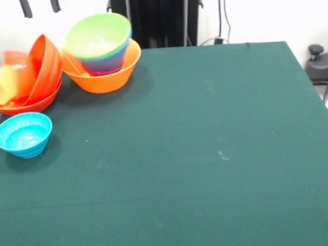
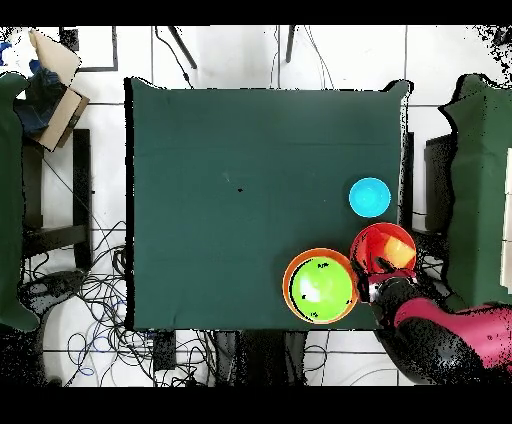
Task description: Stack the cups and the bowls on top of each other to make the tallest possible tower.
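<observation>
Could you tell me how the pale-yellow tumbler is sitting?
Tipped: the tumbler lies on its side in the red-orange bowl, mouth facing the camera.

In the front view we find everything crowded into the table's [image 1: 210, 153] far left corner, where the tower [image 1: 101, 57] stands as a nest of bowls inside its widest bowl [image 1: 108, 79]. Just left of it a wide bowl [image 1: 21, 104] at the table's left edge holds a bowl tipped on edge [image 1: 43, 66] and the cup [image 1: 0, 85] on its side. A small bowl [image 1: 23, 134] sits alone, upright, just in front of these, while the pincer [image 1: 40, 5] hangs above that corner.
</observation>
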Controlling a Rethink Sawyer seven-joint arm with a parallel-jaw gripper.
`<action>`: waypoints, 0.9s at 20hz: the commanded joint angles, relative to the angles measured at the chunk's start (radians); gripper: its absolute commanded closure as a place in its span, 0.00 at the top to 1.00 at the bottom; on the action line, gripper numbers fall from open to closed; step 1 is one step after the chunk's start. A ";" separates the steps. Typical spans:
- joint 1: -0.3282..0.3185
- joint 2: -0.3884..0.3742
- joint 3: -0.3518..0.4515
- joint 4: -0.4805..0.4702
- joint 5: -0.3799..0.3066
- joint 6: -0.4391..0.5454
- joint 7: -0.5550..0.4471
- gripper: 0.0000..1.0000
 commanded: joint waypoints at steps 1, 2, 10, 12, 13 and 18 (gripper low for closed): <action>0.064 -0.063 0.028 0.087 0.019 0.008 -0.169 1.00; 0.062 -0.077 0.043 0.090 0.037 0.011 -0.168 1.00; 0.033 -0.187 0.179 0.095 0.198 0.064 -0.169 1.00; 0.038 -0.204 0.189 0.088 0.216 0.069 -0.165 1.00; 0.042 -0.214 0.196 0.084 0.226 0.072 -0.162 1.00; 0.214 -0.223 0.063 0.028 0.168 0.037 -0.045 1.00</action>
